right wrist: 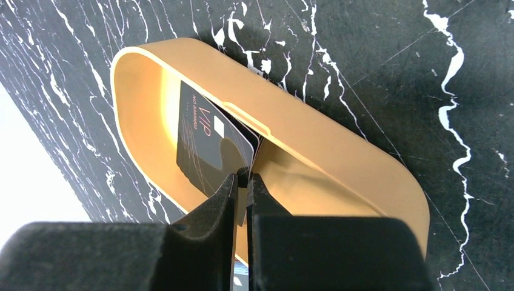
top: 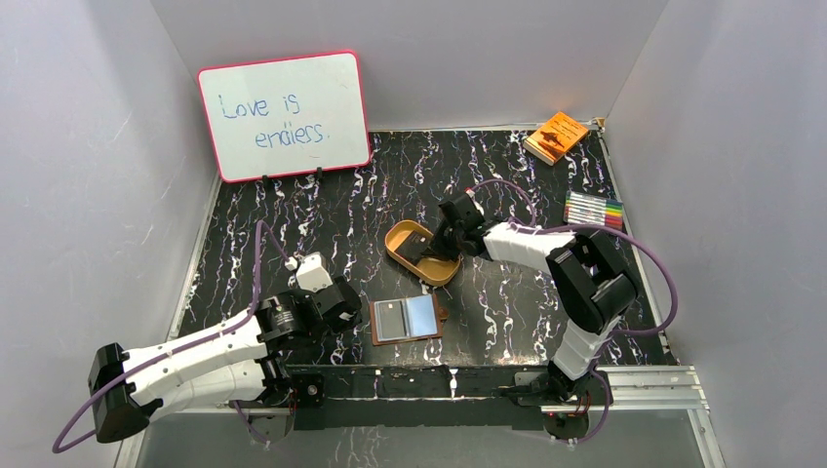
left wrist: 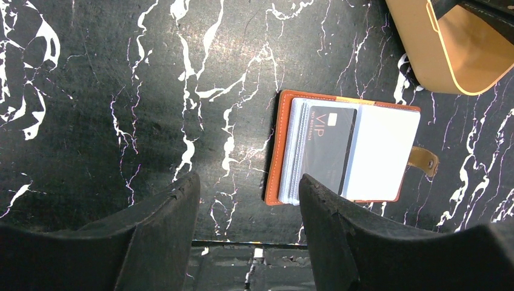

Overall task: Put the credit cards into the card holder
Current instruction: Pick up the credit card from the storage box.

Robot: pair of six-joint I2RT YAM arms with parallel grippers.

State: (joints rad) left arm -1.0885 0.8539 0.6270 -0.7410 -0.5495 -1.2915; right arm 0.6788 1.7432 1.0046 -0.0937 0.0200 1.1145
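The card holder (top: 407,319) lies open on the black marble table near the front; it also shows in the left wrist view (left wrist: 283,151). A black card (left wrist: 330,145) and a pale blue-white card (left wrist: 382,151) lie on its pockets, and its strap tab (left wrist: 424,160) sticks out to the side. My left gripper (left wrist: 248,188) is open and empty, just left of the holder (top: 341,300). My right gripper (right wrist: 242,177) is shut on the edge of another black card (right wrist: 206,139), held tilted inside the tan oval tray (right wrist: 339,139), mid-table (top: 436,244).
The tan tray (top: 395,237) sits behind the holder. A whiteboard (top: 283,115) stands at the back left, an orange booklet (top: 556,136) at the back right, and a pack of markers (top: 593,209) at the right edge. Grey walls enclose the table.
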